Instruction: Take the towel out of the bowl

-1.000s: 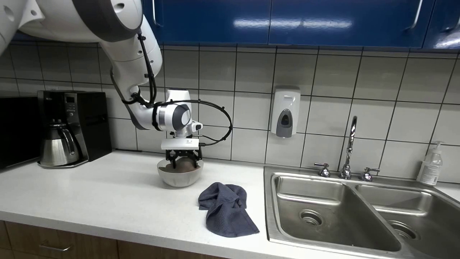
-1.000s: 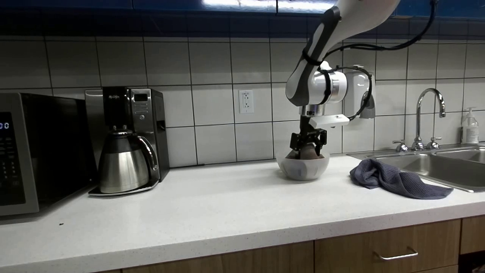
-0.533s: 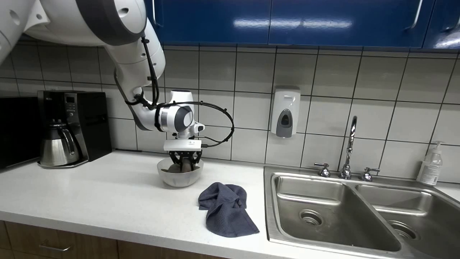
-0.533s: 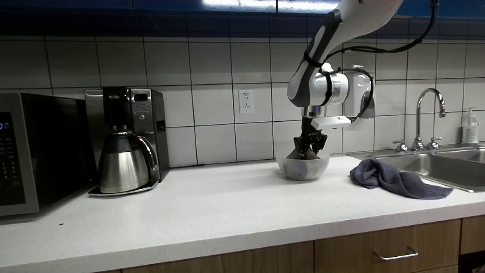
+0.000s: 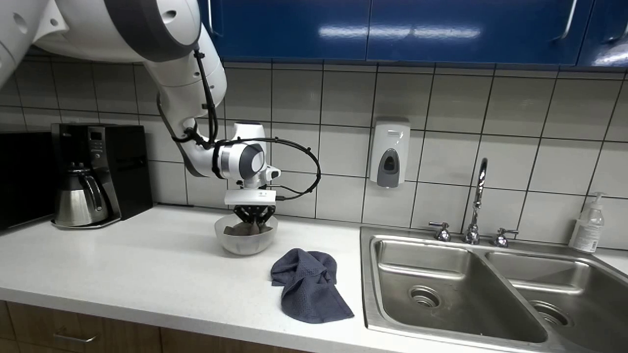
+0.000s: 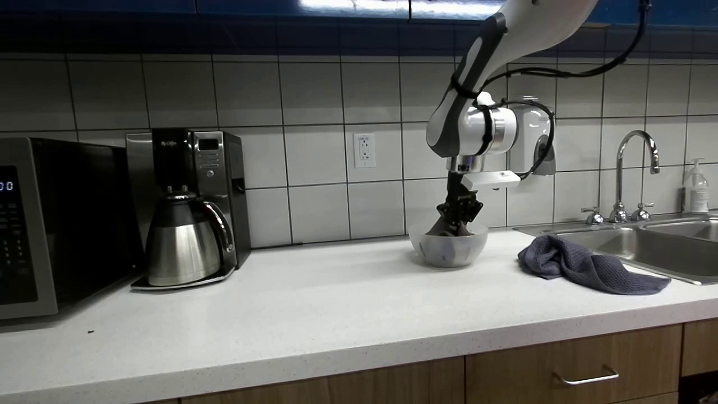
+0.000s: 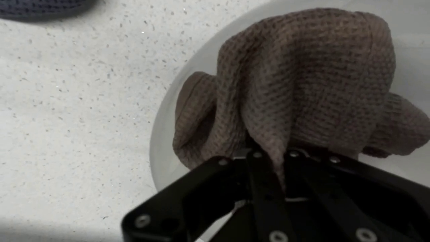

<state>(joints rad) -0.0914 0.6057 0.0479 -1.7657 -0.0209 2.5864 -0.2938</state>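
A fold of the brown waffle-weave towel (image 7: 322, 77) is pinched in the nearly closed Robotiq gripper (image 7: 273, 157), so the grasp seems done, but the rest is bunched inside the white bowl (image 5: 245, 243) (lifting out and setting down are presumably left)

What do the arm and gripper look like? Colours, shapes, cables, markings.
The arm is glossy white and rounded, with dark grey bands. A black cable is strapped along it, looping out near the gripper. A flat white box sits above the gripper, its marking too small to read. The gripper is black: angular links, silver screw heads, bar-like fingers.
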